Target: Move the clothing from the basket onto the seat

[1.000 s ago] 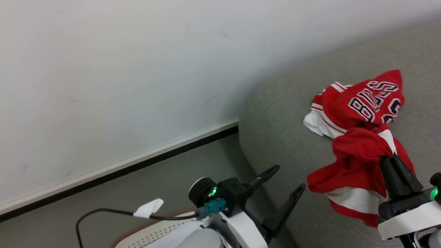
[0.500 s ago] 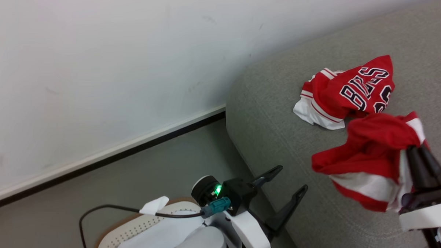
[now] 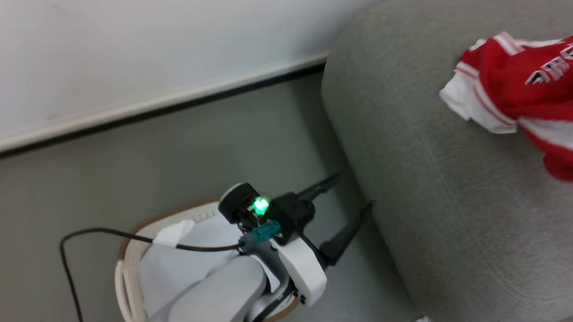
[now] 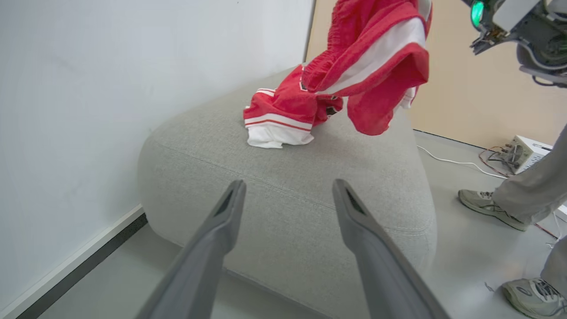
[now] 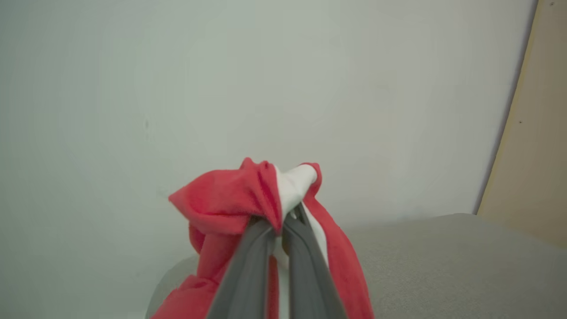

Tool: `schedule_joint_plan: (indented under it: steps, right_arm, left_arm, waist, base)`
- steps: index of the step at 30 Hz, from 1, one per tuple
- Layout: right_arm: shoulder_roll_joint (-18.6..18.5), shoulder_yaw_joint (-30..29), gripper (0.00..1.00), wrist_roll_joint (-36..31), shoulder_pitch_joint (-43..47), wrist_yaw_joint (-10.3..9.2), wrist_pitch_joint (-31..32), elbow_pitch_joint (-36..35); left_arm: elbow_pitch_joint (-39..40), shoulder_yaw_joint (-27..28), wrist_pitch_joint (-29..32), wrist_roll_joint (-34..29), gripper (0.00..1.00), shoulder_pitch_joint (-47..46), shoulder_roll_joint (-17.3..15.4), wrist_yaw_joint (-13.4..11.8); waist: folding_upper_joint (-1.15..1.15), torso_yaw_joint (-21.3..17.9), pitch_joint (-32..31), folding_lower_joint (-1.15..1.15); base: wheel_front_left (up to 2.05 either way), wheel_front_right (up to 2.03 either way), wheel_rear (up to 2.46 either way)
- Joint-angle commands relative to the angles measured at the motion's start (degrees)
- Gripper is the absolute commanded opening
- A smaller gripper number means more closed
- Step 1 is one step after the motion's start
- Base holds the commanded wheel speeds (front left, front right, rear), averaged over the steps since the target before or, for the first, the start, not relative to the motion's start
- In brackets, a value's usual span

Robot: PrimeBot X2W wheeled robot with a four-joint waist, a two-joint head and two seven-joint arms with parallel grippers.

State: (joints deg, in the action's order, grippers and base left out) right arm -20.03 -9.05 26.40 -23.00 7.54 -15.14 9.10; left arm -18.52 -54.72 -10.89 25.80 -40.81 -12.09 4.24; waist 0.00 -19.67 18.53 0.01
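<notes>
A red jersey (image 3: 526, 71) with white striped panels lies crumpled on the grey seat (image 3: 435, 198); the left wrist view also has this jersey (image 4: 283, 115) on the seat (image 4: 354, 150). My right gripper (image 5: 281, 221) is shut on a second red-and-white garment (image 5: 230, 204), which hangs in the air over the seat (image 5: 443, 257). That hanging garment (image 4: 376, 57) dangles above the jersey. My left gripper (image 3: 354, 191) is open and holds nothing, between the basket (image 3: 124, 281) and the seat's side. In its own view the left gripper (image 4: 288, 186) faces the seat's corner.
A pale white pad (image 3: 176, 269) lies in the basket under my left arm. A white wall with a dark skirting (image 3: 146, 113) runs behind. A person's shoes (image 4: 487, 204) and legs stand right of the seat, near cables and a small box (image 4: 522, 150).
The head camera has tilted down and left. My right gripper has kept hold of the garment and carried it up and right. The left gripper has stayed open by the basket.
</notes>
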Motion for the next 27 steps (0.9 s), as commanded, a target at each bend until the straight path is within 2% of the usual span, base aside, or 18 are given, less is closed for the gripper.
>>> schedule_joint_plan:
  steps: [1, 5, 11, 16, 21, 22, 23, 24, 25, 27]
  right_arm:
    - [-0.4, -2.3, 0.0, 0.8, -2.0, -0.11, 0.0, 0.5]
    - [-2.2, -6.8, 0.0, 0.8, -4.9, -0.11, 0.0, 5.9]
    - [-4.9, -9.3, 0.0, 0.0, -8.0, -0.11, 0.0, 17.4]
    - [-7.4, -6.4, 0.0, -2.1, -11.5, -0.12, 2.8, 29.3]
    - [-8.7, -2.0, 0.0, -4.3, -15.2, -0.11, 9.8, 37.8]
    - [-9.0, -1.2, 0.04, -4.1, -15.8, -0.11, 11.0, 38.7]
    - [-9.1, -0.5, 0.29, -3.8, -16.3, -0.12, 11.7, 39.4]
    - [-9.3, 0.0, 0.68, -3.5, -16.8, -0.12, 12.2, 40.1]
    - [-9.4, 0.5, 1.0, -3.4, -16.9, -0.11, 12.7, 40.5]
    - [-9.4, 1.4, 1.0, -2.9, -17.0, -0.11, 13.5, 41.5]
  left_arm:
    - [0.8, 0.3, 0.5, -0.6, 1.0, -1.1, -1.1, 0.0]
    - [2.8, 1.2, 1.3, -0.9, 1.0, -2.1, -3.3, -0.6]
    - [4.4, 1.7, 1.4, -0.6, 1.0, -2.4, -4.7, -1.1]
    - [4.8, 2.0, 1.3, -0.1, 1.0, -2.2, -5.4, -1.3]
    - [4.4, 2.0, 1.1, 0.6, 1.0, -1.9, -5.2, -1.6]
    - [4.3, 2.0, 1.0, 0.8, 1.0, -1.7, -5.1, -1.7]
    - [4.1, 2.0, 0.9, 1.0, 1.0, -1.4, -4.9, -1.7]
    - [3.9, 2.0, 0.7, 1.2, 1.0, -1.2, -4.8, -1.7]
    - [3.6, 1.9, 0.5, 1.4, 1.0, -0.9, -4.6, -1.8]
    - [2.9, 1.8, 0.1, 2.1, 1.0, -0.2, -4.3, -1.6]
  waist:
    - [0.0, 4.3, 6.7, -0.01]
    - [0.0, 6.2, 10.3, -0.01]
    - [0.0, 8.3, 12.3, -0.01]
    - [0.0, 9.1, 12.4, -0.01]
    - [0.0, 9.1, 11.1, -0.01]
    - [0.0, 9.0, 10.7, -0.01]
    - [0.0, 8.9, 10.3, -0.01]
    - [0.0, 8.8, 9.8, -0.01]
    - [0.0, 8.6, 9.1, -0.01]
    - [0.0, 8.3, 7.5, -0.01]
  base:
    - [0.0, 0.0, 0.0]
    - [0.0, 0.0, 0.0]
    - [0.0, 0.0, 0.0]
    - [0.0, 0.0, 0.0]
    - [0.0, 0.0, 0.0]
    - [0.0, 0.0, 0.0]
    - [0.0, 0.0, 0.0]
    - [0.0, 0.0, 0.0]
    - [0.0, 0.0, 0.0]
    - [0.0, 0.0, 0.0]
